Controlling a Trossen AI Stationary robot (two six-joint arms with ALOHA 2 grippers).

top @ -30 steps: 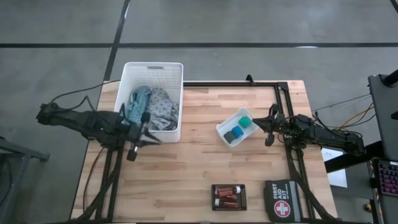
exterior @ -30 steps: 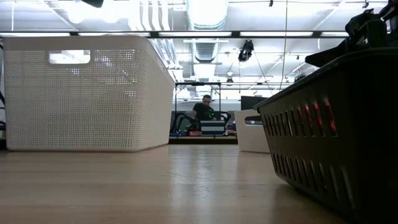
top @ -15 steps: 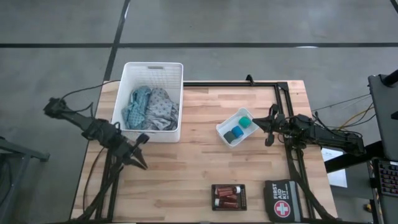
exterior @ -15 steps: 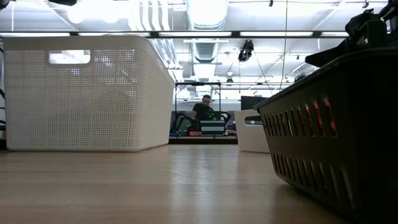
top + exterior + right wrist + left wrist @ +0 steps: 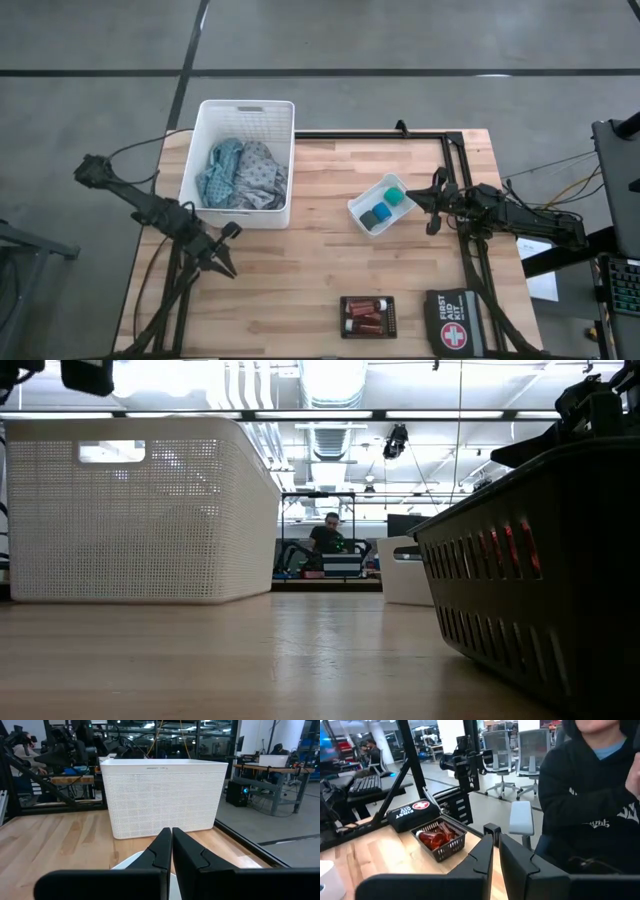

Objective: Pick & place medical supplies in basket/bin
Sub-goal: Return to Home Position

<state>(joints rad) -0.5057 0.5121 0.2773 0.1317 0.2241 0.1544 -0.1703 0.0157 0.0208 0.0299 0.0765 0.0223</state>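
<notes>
Pale butcher-block planks form the surface (image 5: 300, 260); at its near edge the small black slotted plastic crate (image 5: 367, 316) holds three glossy red bottles with white caps (image 5: 364, 312), untouched. Judgement: the left tool (image 5: 226, 262), fingers nearly together and empty, should open, then descend squarely onto one rounded, slippery bottle. Farther off, the shut, empty right tool (image 5: 432, 222) waits beside the shallow white tray (image 5: 362, 204) with small blue (image 5: 379, 214) and green pieces (image 5: 396, 196); soft teal and grey patterned cloths (image 5: 240, 172) lie in the large white finely slotted plastic basket (image 5: 247, 108).

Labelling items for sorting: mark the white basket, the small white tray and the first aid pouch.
white basket (image 5: 247, 106): high view, far rim.
small white tray (image 5: 357, 213): high view, rim corner.
first aid pouch (image 5: 453, 323): high view, top face.
</notes>
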